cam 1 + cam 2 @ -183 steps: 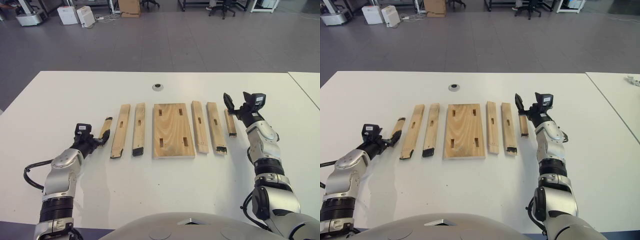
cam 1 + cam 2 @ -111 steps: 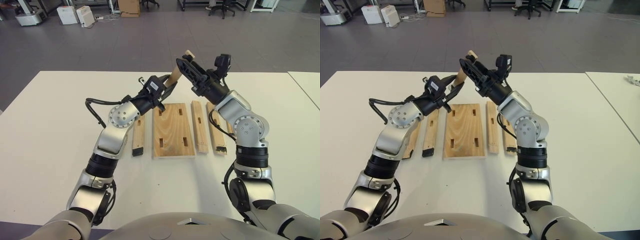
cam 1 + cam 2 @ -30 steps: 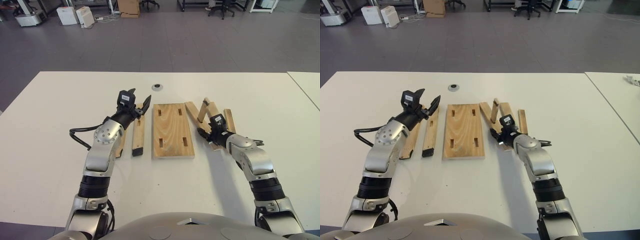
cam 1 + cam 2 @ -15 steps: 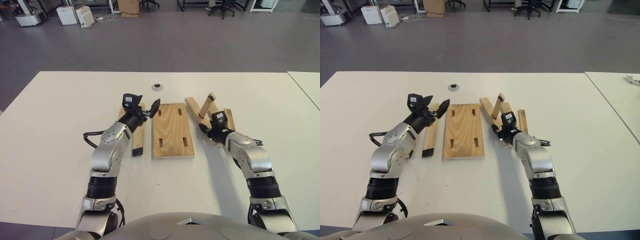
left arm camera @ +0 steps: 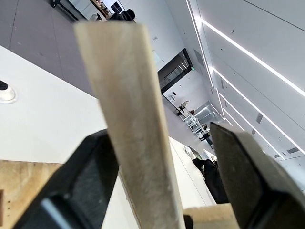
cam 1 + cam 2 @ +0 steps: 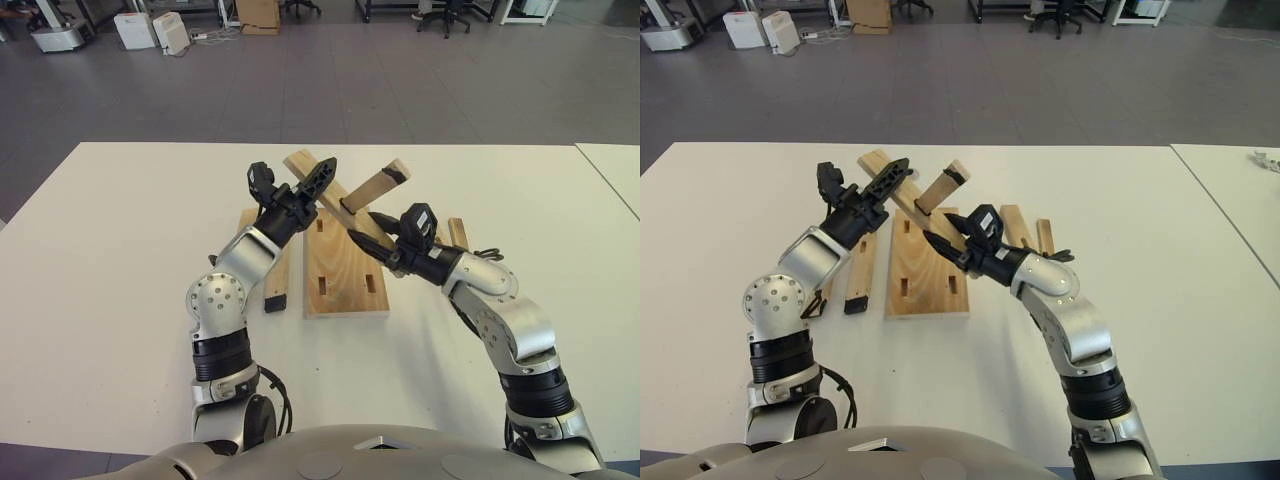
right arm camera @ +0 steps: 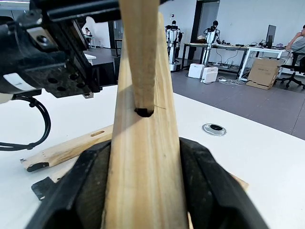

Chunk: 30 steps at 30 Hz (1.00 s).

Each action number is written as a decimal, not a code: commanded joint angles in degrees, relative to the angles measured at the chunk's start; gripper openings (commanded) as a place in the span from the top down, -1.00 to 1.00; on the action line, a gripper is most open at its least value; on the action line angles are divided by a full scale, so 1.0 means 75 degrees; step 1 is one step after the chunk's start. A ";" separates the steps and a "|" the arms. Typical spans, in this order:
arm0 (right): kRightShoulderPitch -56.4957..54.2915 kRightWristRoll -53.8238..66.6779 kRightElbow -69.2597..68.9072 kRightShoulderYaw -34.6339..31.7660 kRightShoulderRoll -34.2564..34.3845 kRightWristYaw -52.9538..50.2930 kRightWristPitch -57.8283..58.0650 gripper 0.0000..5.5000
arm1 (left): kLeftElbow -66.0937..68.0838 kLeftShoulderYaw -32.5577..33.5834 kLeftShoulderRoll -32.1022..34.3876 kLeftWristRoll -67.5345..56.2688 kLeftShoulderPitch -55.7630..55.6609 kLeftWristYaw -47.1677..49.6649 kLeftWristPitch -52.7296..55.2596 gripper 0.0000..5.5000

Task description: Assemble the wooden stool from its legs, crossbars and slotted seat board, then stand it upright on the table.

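1 leg (crossbar fitted) spans both jaws: right clamped, left spread.

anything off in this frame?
Nothing damaged or spilled. The leg, crossbar in its slot, hangs tilted over the seat board: right gripper clamps it, left gripper open around it.

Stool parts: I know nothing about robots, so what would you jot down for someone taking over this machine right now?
Left pincer: open, straddling the raised leg near its upper end.
Right pincer: shut on that leg lower down.
Done: one crossbar appears plugged into the raised leg's slot.
On the table: seat board, two legs to its left, a third leg and the second crossbar to its right.
Left: join the remaining legs and crossbar, fit the seat board, stand the stool upright.
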 commanded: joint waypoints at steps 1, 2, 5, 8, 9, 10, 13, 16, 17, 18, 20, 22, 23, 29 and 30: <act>0.0007 -0.0153 -0.0100 0.0140 -0.0149 0.0034 -0.0249 0.24 | -0.0129 -0.0209 0.0159 -0.0120 0.0031 0.0139 0.0159 0.08; 0.0006 -0.0200 -0.0073 0.0179 -0.0174 0.0040 -0.0307 0.24 | -0.0136 -0.0297 0.0192 -0.0064 0.0074 0.0153 0.0184 0.15; 0.0027 -0.0219 -0.0091 0.0276 -0.0180 0.0042 -0.0406 0.24 | -0.0186 -0.0461 0.0215 -0.0136 0.0229 0.0224 0.0219 0.32; 0.0052 -0.0265 -0.0078 0.0318 -0.0206 0.0048 -0.0542 0.24 | -0.0120 -0.0467 0.0210 -0.0177 0.0397 0.0295 0.0166 0.49; 0.0063 -0.0272 -0.0076 0.0323 -0.0202 0.0032 -0.0569 0.24 | -0.0116 -0.0436 0.0200 -0.0244 0.0430 0.0317 0.0146 0.56; 0.0073 -0.0274 -0.0075 0.0325 -0.0196 0.0019 -0.0587 0.24 | -0.0127 -0.0411 0.0191 -0.0309 0.0453 0.0339 0.0121 0.60; 0.0124 -0.0246 -0.0079 0.0312 -0.0172 -0.0029 -0.0526 0.24 | -0.0212 -0.0309 0.0207 -0.0358 0.0571 0.0459 -0.0082 0.63; 0.0277 -0.0189 -0.0150 0.0304 -0.0208 -0.0048 -0.0384 -0.03 | -0.0607 -0.0134 0.0265 -0.0271 0.0925 0.0532 -0.0506 0.63; 0.0398 -0.0233 -0.0188 0.0283 -0.0306 -0.0063 -0.0345 -0.04 | -0.0915 -0.0066 0.0256 -0.0230 0.1158 0.0634 -0.0697 0.63; 0.0510 -0.0282 -0.0214 0.0241 -0.0413 -0.0074 -0.0331 -0.04 | -0.1207 0.0004 0.0233 -0.0186 0.1394 0.0760 -0.0875 0.63; 0.0732 -0.0375 -0.0161 0.0049 -0.0720 -0.0041 -0.0316 -0.04 | -0.1927 -0.0019 0.0346 0.0146 0.2089 0.1002 -0.1138 0.63; 0.0842 -0.0700 0.0185 -0.0119 -0.1133 -0.0059 -0.0418 -0.04 | -0.2729 -0.0106 0.0377 0.0242 0.2826 0.1378 -0.1190 0.63; 0.0840 -0.0893 0.0418 -0.0134 -0.1327 -0.0065 -0.0473 -0.04 | -0.3057 -0.0140 0.0381 0.0230 0.3121 0.1577 -0.1148 0.63; 0.0968 -0.2284 0.1729 0.0786 -0.2033 0.0222 -0.1155 -0.04 | -0.3626 -0.0597 0.1153 0.1108 0.3928 0.1946 -0.1085 0.63; 0.1001 -0.2313 0.1658 0.0988 -0.1984 0.0345 -0.1227 -0.04 | -0.3476 -0.0751 0.1173 0.1438 0.3892 0.1923 -0.1262 0.63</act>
